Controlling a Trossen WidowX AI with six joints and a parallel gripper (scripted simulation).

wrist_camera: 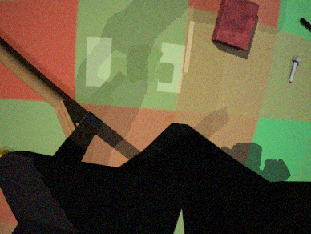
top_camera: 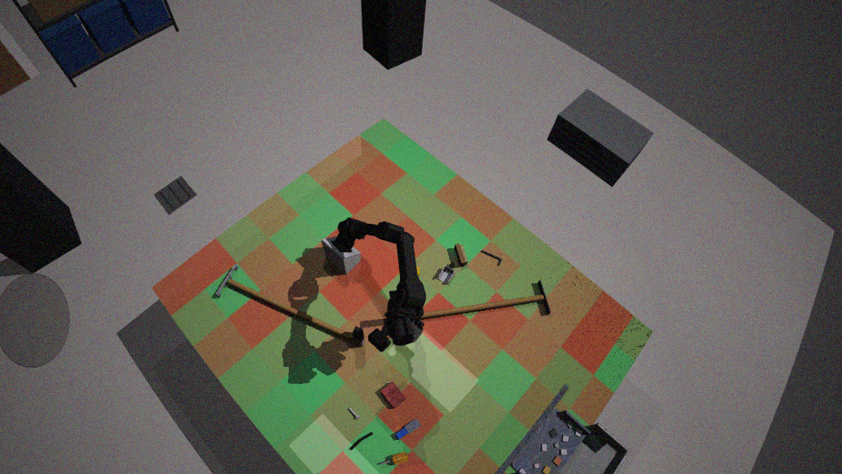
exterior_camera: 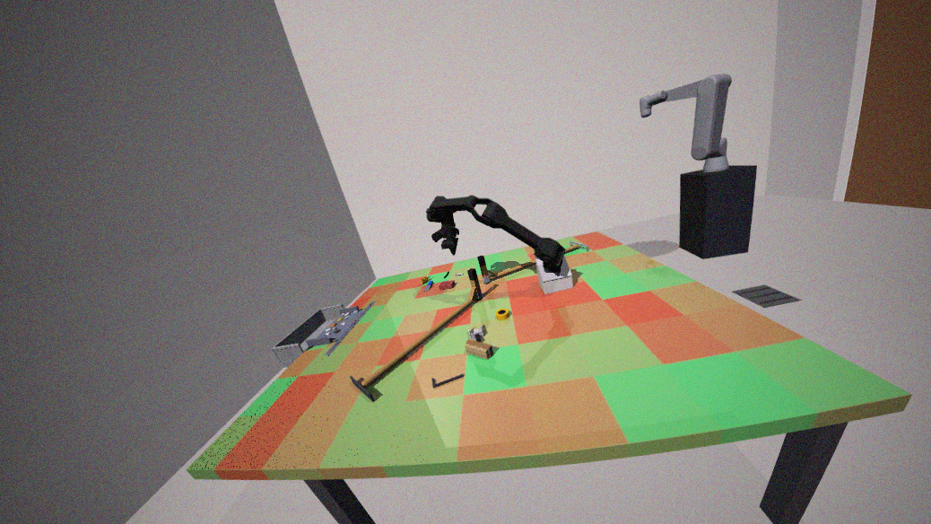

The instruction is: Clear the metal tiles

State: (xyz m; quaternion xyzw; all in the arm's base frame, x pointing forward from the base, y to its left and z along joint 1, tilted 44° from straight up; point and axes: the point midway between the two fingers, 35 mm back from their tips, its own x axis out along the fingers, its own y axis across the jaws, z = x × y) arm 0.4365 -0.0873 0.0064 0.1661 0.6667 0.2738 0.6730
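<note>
Two scrapers lie on the table, neither held.
Gripper (exterior_camera: 448, 242) hovers closed and empty; descending closed risks knocking the long scraper (exterior_camera: 422, 338) aside.

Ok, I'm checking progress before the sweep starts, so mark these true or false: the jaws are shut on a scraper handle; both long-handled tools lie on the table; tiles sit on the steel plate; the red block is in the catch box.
The jaws are shut on a scraper handle. False: they are shut on nothing, raised above the table.
Both long-handled tools lie on the table. True: the dark-bladed tool and the grey-headed tool.
Tiles sit on the steel plate. True.
The red block is in the catch box. False: the red block lies on the table.
</note>
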